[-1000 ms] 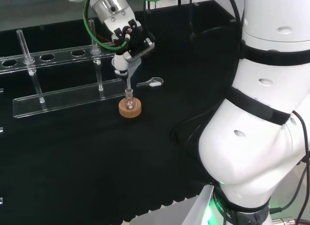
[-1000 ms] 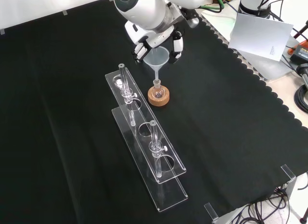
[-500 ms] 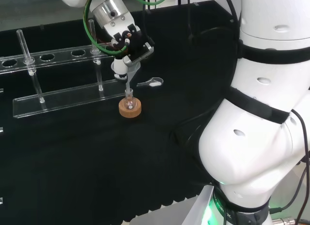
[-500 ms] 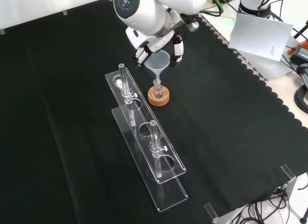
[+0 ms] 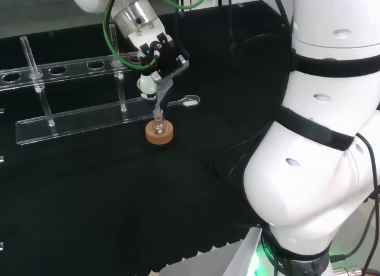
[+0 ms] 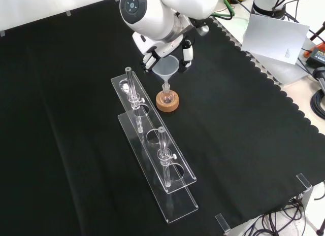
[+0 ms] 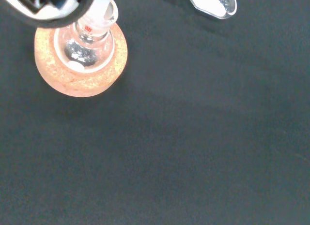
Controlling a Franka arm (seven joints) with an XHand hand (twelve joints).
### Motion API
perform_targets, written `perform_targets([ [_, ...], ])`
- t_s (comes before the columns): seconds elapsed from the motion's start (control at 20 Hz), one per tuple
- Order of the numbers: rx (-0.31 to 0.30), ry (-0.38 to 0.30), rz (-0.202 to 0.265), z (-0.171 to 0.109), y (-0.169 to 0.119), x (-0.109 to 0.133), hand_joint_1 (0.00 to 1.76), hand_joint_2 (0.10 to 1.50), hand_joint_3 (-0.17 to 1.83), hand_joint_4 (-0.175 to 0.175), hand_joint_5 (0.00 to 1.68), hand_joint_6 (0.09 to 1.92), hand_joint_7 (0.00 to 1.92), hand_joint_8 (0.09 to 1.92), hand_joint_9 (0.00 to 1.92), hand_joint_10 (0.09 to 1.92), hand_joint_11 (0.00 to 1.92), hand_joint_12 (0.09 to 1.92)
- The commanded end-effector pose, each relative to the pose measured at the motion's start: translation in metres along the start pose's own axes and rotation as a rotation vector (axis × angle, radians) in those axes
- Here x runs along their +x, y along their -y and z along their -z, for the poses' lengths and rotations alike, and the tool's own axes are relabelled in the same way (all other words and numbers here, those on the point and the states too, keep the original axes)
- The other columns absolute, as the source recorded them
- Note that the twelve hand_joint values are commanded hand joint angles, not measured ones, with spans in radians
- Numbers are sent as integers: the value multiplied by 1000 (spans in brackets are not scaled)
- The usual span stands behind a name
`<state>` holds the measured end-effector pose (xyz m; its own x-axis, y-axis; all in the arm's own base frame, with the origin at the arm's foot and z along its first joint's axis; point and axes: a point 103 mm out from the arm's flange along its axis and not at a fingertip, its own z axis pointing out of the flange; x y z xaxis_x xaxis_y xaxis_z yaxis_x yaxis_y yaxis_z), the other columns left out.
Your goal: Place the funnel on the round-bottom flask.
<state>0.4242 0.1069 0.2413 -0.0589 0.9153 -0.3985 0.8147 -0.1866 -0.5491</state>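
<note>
A small clear round-bottom flask [image 5: 158, 127] [image 6: 166, 97] [image 7: 86, 42] stands upright in a cork ring [image 5: 159, 136] [image 6: 167, 104] [image 7: 80, 82] on the black cloth. Straight above it the hand [image 5: 158, 55] [image 6: 154, 49] is shut on a clear funnel [image 5: 156, 90] [image 6: 166, 69], fingers curled round its cone. The funnel's stem [image 7: 101, 6] points down and its tip reaches the mouth of the flask's neck. How deep the stem sits in the neck is hidden.
A long clear test-tube rack [image 5: 77, 119] [image 6: 152, 144] with glass tubes stands close beside the flask. A small clear scoop holding white powder [image 5: 185, 101] [image 7: 213, 2] lies on the cloth just beyond the cork ring. The arm's white links [image 5: 320, 139] rise at the head view's right.
The hand has come down a little with the funnel, bringing the stem's tip from just above the flask to its neck. Flask and cork ring have stayed put.
</note>
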Motion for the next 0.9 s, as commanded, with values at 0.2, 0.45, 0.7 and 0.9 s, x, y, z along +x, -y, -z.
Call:
perform_targets([
  [0.2, 8, -1, 0, -7, -6, -2, 957, 701, 840, -47, 708, 848, 709, 689, 1087, 424, 691, 1235],
  [0.45, 7, -2, 0, -10, -8, -1, 957, 702, 839, -47, 708, 849, 708, 690, 1085, 425, 691, 1235],
  [0.7, 14, 3, 0, -14, -12, 1, 957, 701, 839, -48, 706, 849, 707, 691, 1082, 427, 692, 1235],
  [0.9, 17, -5, 7, -21, -20, 3, 957, 702, 839, -48, 705, 849, 704, 691, 1079, 427, 692, 1234],
])
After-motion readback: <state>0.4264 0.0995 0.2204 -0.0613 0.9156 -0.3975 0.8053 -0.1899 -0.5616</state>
